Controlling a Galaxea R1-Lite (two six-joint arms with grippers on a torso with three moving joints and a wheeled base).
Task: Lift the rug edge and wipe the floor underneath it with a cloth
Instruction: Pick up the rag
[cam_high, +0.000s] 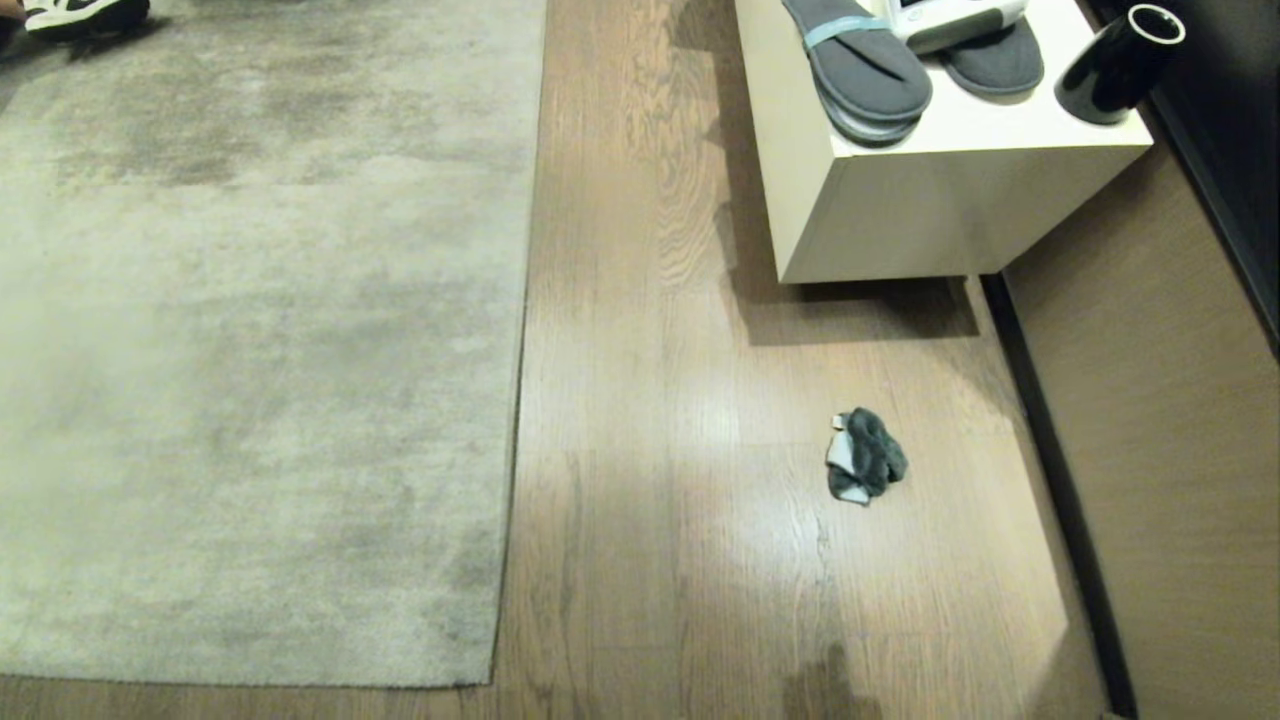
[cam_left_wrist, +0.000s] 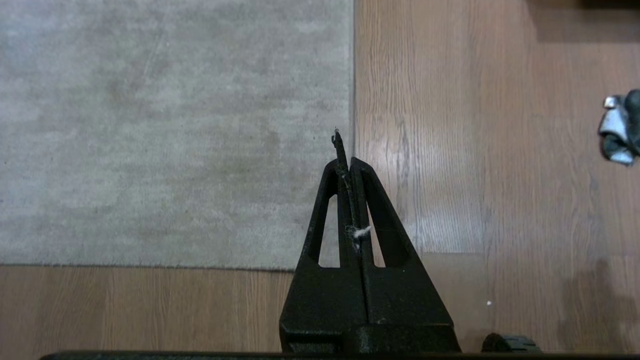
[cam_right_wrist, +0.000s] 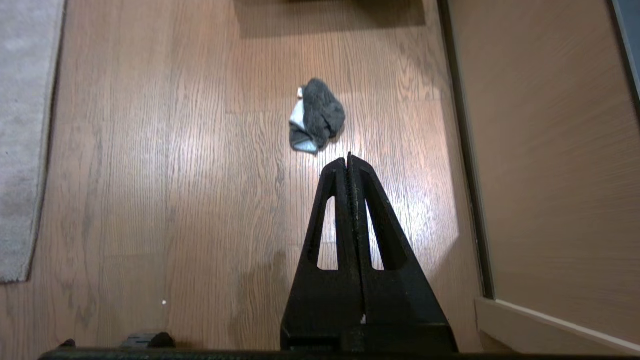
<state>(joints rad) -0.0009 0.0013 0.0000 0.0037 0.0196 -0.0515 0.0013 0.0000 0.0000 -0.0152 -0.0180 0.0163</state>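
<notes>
A large pale grey rug lies flat on the wood floor (cam_high: 680, 400); its straight right rug edge (cam_high: 520, 350) ends in a near corner (cam_high: 492, 682). The cloth (cam_high: 865, 455), a crumpled dark grey rag with a pale side, rests on the floor right of the rug. Neither arm shows in the head view. My left gripper (cam_left_wrist: 350, 161) hangs shut and empty high over the rug edge (cam_left_wrist: 354, 100), a wisp of fluff stuck between its fingers. My right gripper (cam_right_wrist: 348, 159) hangs shut and empty above bare floor, just short of the cloth (cam_right_wrist: 316, 116).
A cream low cabinet (cam_high: 900, 200) stands at the back right, carrying grey slippers (cam_high: 860, 65) and a black cup (cam_high: 1115, 65). A brown wall panel (cam_high: 1150, 420) with a dark baseboard runs along the right. A shoe (cam_high: 85, 15) sits at the rug's far left.
</notes>
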